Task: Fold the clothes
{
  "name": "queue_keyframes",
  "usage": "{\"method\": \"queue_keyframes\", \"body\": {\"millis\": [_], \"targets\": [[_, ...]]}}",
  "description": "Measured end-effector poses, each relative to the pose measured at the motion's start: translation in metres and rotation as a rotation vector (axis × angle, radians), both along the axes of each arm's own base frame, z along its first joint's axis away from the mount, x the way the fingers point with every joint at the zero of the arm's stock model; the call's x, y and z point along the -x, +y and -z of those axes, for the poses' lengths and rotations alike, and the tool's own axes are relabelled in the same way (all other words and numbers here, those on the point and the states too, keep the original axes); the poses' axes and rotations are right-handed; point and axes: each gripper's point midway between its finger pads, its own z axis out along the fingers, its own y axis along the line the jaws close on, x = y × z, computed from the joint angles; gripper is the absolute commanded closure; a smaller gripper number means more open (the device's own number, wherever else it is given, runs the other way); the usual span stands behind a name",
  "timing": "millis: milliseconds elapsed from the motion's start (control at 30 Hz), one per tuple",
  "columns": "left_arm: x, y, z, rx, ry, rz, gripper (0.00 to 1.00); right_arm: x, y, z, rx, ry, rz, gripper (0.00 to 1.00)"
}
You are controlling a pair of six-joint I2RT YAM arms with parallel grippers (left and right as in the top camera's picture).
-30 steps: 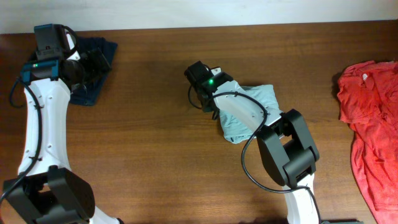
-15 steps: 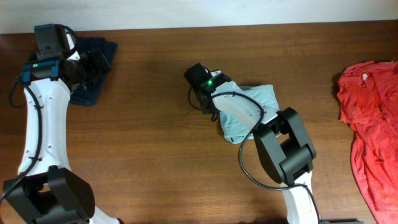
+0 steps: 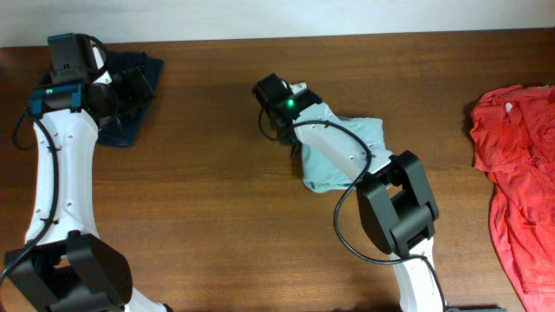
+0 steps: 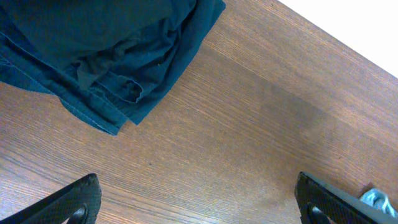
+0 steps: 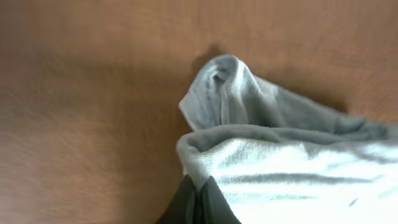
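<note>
Grey-teal knit T-shirt (image 5: pixel 292 168), softly rumpled folds

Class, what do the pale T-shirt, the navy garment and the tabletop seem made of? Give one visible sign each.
Pale T-shirt: soft matte knit, probably cotton; ribbed edge.
Navy garment: thin matte cloth; stitched hem, limp folds.
Tabletop: wood or veneer; brown grain lines, faint sheen.

Bare table (image 3: pixel 199 199) is stretching wide between the navy garment (image 3: pixel 128 126) at left and the grey-teal T-shirt (image 3: pixel 323 172); the red shirt (image 3: pixel 512 165) is covering the right edge.
</note>
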Motion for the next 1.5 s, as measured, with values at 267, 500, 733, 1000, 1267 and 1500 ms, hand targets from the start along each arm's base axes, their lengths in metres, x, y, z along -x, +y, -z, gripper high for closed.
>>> {"method": "queue_keyframes", "body": {"millis": [267, 500, 733, 1000, 1267, 1500], "targets": [[0.0, 0.0, 0.0, 0.0, 0.0, 0.0, 0.01, -0.013, 0.007, -0.01, -0.031, -0.062, 0.006, 0.63], [0.0, 0.0, 0.0, 0.0, 0.0, 0.0, 0.01, -0.02, 0.01, 0.004, -0.015, -0.07, -0.033, 0.31], [0.0, 0.0, 0.0, 0.0, 0.0, 0.0, 0.01, 0.016, -0.015, -0.007, -0.004, 0.12, -0.066, 0.58], [0.0, 0.0, 0.0, 0.0, 0.0, 0.0, 0.01, 0.039, -0.053, -0.088, -0.315, 0.199, -0.083, 0.96], [0.0, 0.0, 0.0, 0.0, 0.0, 0.0, 0.01, 0.02, -0.091, -0.084, -0.57, 0.204, -0.119, 0.96], [0.0, 0.0, 0.0, -0.001, 0.0, 0.0, 0.01, 0.002, -0.112, -0.047, -0.776, 0.125, -0.135, 0.96]]}}
